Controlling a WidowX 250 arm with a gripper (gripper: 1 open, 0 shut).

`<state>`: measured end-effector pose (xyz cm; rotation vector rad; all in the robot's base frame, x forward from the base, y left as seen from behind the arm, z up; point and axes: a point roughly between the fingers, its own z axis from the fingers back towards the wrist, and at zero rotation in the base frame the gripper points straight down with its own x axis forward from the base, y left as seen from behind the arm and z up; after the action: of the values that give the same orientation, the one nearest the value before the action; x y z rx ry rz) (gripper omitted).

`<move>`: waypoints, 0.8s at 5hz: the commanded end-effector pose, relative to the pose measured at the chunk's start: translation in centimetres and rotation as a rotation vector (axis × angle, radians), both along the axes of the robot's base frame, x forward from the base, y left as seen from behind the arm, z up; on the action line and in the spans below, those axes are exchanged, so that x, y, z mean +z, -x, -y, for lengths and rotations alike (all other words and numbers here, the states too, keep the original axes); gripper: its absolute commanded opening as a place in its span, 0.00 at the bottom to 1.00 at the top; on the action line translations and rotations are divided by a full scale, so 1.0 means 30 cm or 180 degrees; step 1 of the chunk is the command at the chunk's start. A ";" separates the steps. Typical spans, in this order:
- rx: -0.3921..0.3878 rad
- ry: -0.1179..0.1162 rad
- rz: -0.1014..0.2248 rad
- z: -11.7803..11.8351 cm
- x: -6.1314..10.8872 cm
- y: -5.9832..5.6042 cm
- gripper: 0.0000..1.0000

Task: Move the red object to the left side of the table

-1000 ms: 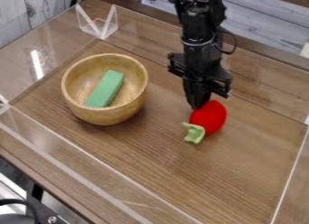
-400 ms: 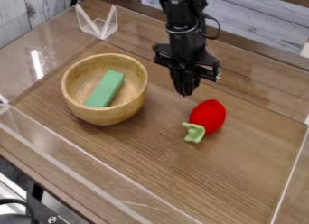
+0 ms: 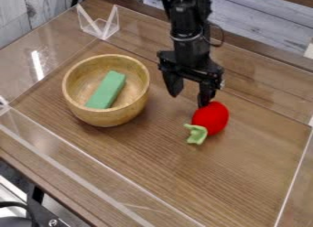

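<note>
So the little red toy fruit (image 3: 211,117) is sitting on the wood-grain tabletop (image 3: 134,167), right of center in the camera view, with its pale green leafy stem (image 3: 196,135) pointing down toward the lower left. The black gripper (image 3: 197,96) is right up by the fruit's upper left side, coming in from the top of the view. As for the hand, its fingers look spread rather than clenched, and it isn't grasping the fruit; can't really tell if one fingertip is brushing it or just hanging close. Over on the left there's a round wooden bowl (image 3: 77,105) with a green rectangular block (image 3: 108,90) inside, lying at a slant. Up near the top left there's some kind of white angular wire-looking thing (image 3: 99,24) by the clear acrylic wall (image 3: 37,48), too small to make out properly. Bottom left corner has a bit of black cable (image 3: 17,206) poking in.
</note>
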<state>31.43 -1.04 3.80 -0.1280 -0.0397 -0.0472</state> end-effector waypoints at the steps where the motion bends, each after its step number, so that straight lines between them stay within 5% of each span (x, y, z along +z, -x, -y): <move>1: -0.0110 -0.0017 0.0130 0.054 0.024 -0.056 1.00; 2: -0.0030 -0.0025 0.0100 0.063 0.017 -0.048 0.00; 4: 0.0279 -0.0035 0.0114 0.105 0.044 -0.047 0.00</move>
<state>32.08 -4.18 3.17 -0.1102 -0.0200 0.0393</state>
